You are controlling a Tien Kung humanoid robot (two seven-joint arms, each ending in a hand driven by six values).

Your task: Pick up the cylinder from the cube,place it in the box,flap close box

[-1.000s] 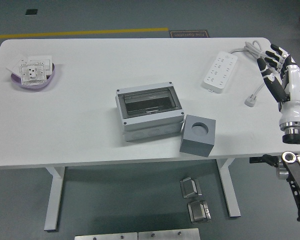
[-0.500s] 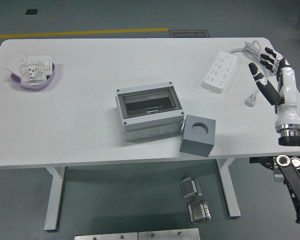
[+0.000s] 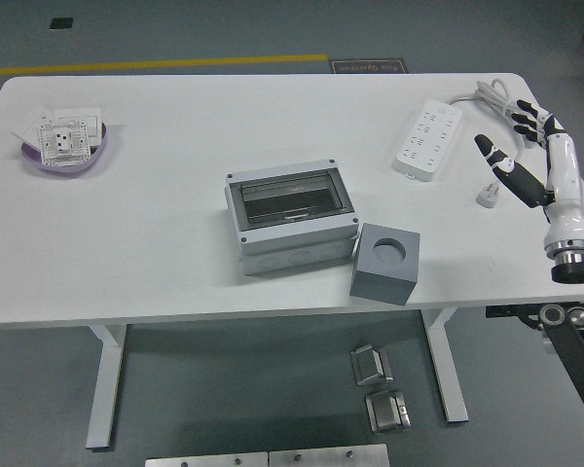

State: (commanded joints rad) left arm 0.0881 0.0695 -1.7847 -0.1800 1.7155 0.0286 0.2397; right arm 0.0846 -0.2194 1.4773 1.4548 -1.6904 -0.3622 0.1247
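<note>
One white desk (image 3: 156, 233) stands on grey floor (image 3: 273, 409) with a yellow line (image 3: 156, 65); the right robot hand (image 3: 526, 146) hovers open-fingered, empty, near the power strip (image 3: 427, 138).

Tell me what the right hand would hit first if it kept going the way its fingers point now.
The right hand is open, fingers aimed up and left over the far right corner. Going straight on, it would come first to the white cable and then the power strip, though its height above them is unclear, so I can't tell whether it would hit either.
</note>
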